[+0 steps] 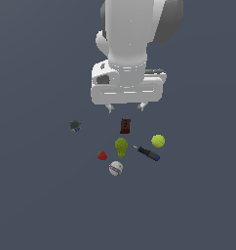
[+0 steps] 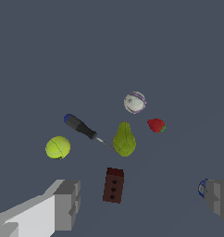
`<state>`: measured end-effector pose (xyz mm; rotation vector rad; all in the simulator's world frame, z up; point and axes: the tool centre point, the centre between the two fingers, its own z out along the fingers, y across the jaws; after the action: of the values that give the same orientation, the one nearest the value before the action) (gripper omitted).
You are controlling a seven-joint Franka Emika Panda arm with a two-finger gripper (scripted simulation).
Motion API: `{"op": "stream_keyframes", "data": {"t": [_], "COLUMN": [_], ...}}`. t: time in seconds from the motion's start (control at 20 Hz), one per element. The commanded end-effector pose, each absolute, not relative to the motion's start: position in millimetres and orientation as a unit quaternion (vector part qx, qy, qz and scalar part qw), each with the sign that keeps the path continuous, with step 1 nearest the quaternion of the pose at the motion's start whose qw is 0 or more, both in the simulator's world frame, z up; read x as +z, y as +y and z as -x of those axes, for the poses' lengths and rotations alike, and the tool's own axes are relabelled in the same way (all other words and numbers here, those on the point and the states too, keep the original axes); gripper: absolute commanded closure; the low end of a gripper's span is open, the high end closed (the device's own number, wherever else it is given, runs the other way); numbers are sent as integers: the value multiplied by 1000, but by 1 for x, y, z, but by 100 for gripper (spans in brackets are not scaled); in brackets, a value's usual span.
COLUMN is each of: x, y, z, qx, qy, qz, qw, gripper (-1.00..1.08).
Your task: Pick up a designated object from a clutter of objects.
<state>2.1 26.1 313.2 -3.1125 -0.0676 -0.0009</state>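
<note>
**Seven objects below a raised, empty gripper**

Seven items lay scattered on the flat grey floor (image 1: 37, 205). From the exterior view's left: a dark grey lump (image 1: 74, 126) well apart from the rest, a strawberry (image 1: 102, 156), the white striped ball (image 1: 116, 168), a pear-like fruit (image 1: 121, 146), a red-brown box (image 1: 125, 126), a screwdriver (image 1: 147, 153) and a yellow-green ball (image 1: 158, 141). The gripper (image 1: 126, 106) hung above the box with its fingers spread apart and nothing between them.

Risk: the white striped ball sat near the strawberry and the fruit, so a wide descent would likely nudge either one, and a round ball would probably roll from an off-centre pinch.

Hidden: in the wrist view both fingers (image 2: 67, 203) were cut by the frame edge and one covered most of the lump. What the lump was could not be made out.
</note>
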Motion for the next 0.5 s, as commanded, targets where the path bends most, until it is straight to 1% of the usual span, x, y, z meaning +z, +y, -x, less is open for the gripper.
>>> {"op": "stream_keyframes", "data": {"t": [0.0,0.45], "x": [313,316], "y": [26,43], "z": [-2,-13], "qx": [0,-10], "qy": [-22,-25], "qz": [1000,999], "qw": [14,18], "gripper": [-92,-92]}}
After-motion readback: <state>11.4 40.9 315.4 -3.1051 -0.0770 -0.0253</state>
